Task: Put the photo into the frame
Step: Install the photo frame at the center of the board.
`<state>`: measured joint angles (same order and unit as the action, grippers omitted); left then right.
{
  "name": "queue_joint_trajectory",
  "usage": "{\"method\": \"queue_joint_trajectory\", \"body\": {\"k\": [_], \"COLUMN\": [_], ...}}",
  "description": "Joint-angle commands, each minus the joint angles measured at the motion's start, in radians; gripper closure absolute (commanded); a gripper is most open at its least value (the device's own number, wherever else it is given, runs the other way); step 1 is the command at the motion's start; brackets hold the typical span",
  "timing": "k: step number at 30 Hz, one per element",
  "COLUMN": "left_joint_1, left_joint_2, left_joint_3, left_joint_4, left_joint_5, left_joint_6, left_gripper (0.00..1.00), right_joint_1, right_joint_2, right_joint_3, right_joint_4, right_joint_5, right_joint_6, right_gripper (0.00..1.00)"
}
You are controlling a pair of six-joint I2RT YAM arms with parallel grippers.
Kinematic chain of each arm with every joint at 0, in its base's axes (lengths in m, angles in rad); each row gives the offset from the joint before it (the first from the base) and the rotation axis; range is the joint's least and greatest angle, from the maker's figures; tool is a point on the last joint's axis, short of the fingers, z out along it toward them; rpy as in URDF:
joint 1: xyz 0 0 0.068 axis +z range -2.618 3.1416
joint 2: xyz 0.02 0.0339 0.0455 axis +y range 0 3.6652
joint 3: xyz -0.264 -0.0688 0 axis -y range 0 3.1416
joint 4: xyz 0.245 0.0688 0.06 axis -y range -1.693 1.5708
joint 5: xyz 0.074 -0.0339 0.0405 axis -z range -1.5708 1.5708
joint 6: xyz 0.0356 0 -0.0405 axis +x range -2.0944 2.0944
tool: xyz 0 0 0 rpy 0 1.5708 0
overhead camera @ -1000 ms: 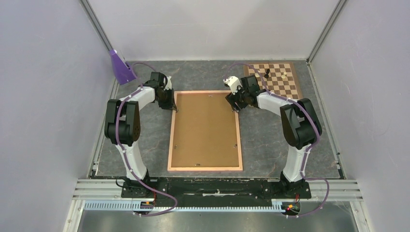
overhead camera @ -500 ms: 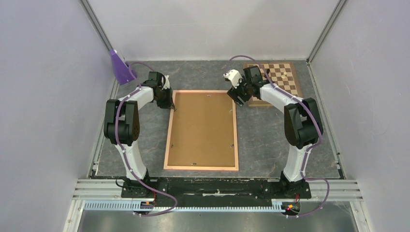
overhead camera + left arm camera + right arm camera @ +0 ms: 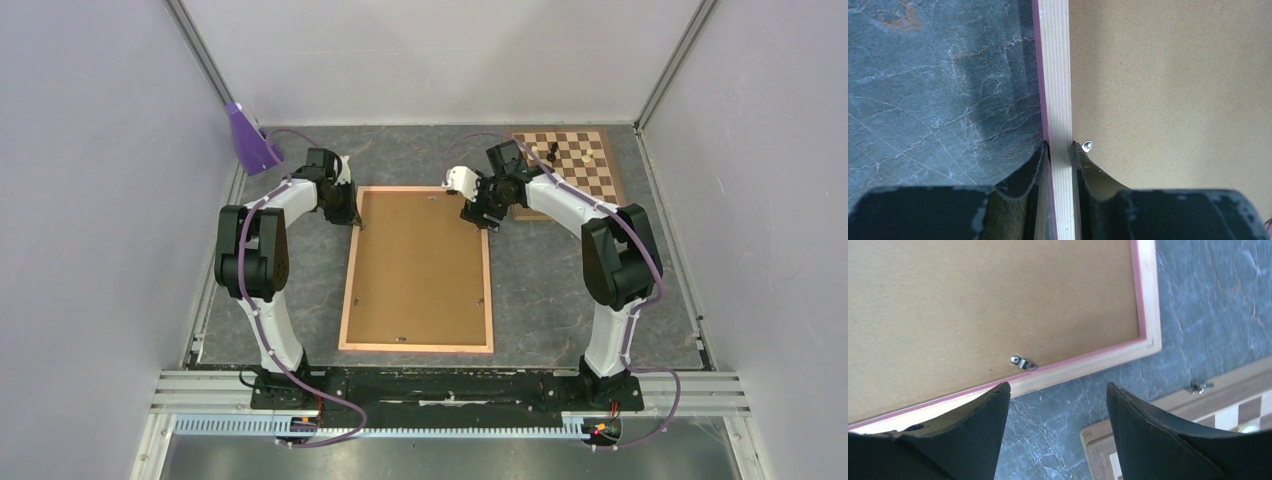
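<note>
The frame lies back side up in the middle of the table, its pale wood rim around a plain brown backing board. The photo is out of view. My left gripper is shut on the frame's left rail near the far left corner, one finger outside the rail and one on the board side. A small metal tab sits just past the inner finger. My right gripper hovers open over the far right corner of the frame, nothing between its fingers.
A brown-and-cream chessboard with a few pieces lies at the far right, its corner close to my right gripper. A metal clip sits on the backing board's edge. A purple object stands at the far left wall.
The frame has slid a little to the left. My right gripper lifted off the frame's right edge, turned, and now sits slightly further left. The left grip is unchanged.
</note>
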<state>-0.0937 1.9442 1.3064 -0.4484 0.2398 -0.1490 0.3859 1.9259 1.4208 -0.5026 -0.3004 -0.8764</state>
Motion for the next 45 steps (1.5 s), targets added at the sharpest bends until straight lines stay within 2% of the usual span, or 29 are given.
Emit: {"method": "queue_joint_trajectory", "body": {"k": [1, 9, 14, 45], "left_joint_1": [0.014, 0.014, 0.014, 0.013], "left_joint_2": [0.030, 0.033, 0.035, 0.054], "left_joint_3": [0.010, 0.014, 0.014, 0.024], "left_joint_4": [0.047, 0.039, 0.039, 0.028], "left_joint_5": [-0.015, -0.013, -0.014, -0.012], "left_joint_6": [-0.023, -0.017, -0.012, 0.003], "left_gripper": [0.98, 0.98, 0.98, 0.98], "right_joint_1": [0.023, 0.028, 0.029, 0.065], "right_joint_2": [0.004, 0.022, 0.038, 0.175], "right_joint_3": [0.064, 0.097, 0.098, 0.173], "right_joint_4": [-0.113, -0.347, -0.390, -0.380], "right_joint_5": [-0.045, -0.073, -0.073, 0.011], "right_joint_6": [-0.228, -0.601, -0.718, -0.796], "right_gripper": [0.27, 0.27, 0.27, 0.29]}}
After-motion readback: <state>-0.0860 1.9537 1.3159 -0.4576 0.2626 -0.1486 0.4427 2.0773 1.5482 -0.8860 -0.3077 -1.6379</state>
